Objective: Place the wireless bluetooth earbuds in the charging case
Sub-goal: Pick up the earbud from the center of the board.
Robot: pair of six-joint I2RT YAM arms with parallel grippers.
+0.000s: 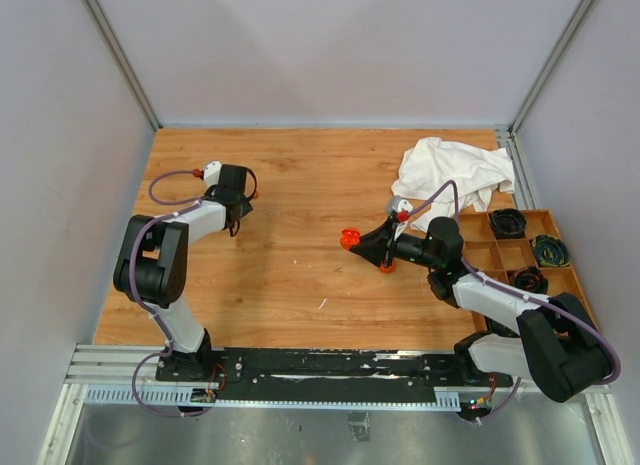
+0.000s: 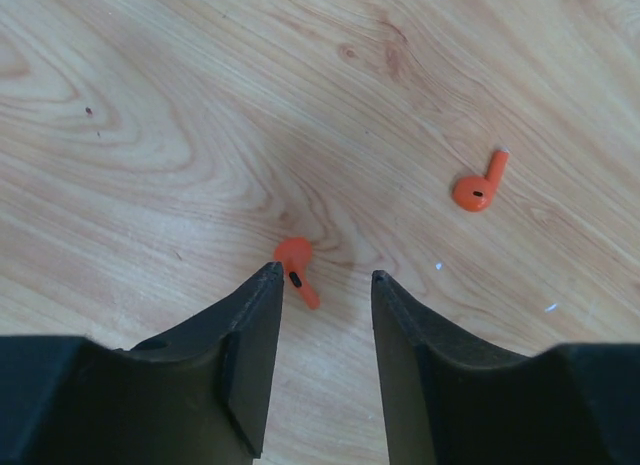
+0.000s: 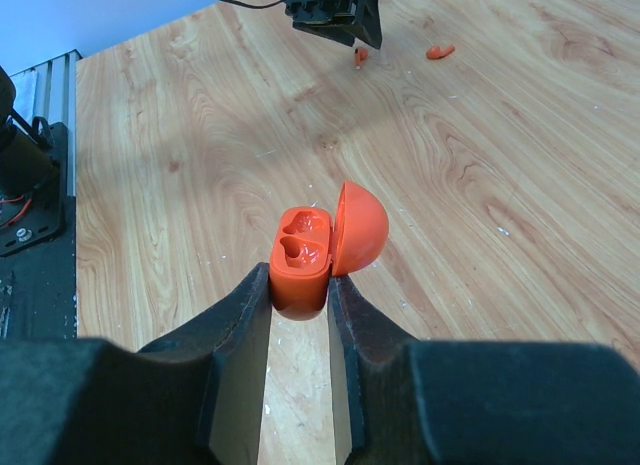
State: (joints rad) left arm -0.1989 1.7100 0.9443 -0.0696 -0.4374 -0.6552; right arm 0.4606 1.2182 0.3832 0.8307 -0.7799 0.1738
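My left gripper (image 2: 325, 272) spread, straddling orange earbud (image 2: 297, 268) for pickup. My right gripper (image 3: 298, 281) pinching charging case (image 3: 303, 247), lid open, presenting sockets.

Bright, even light — soft shadows

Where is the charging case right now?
Right wrist view: the charging case is clamped in the right gripper, lid open. From above it is mid-table, lower left of the white cloth.
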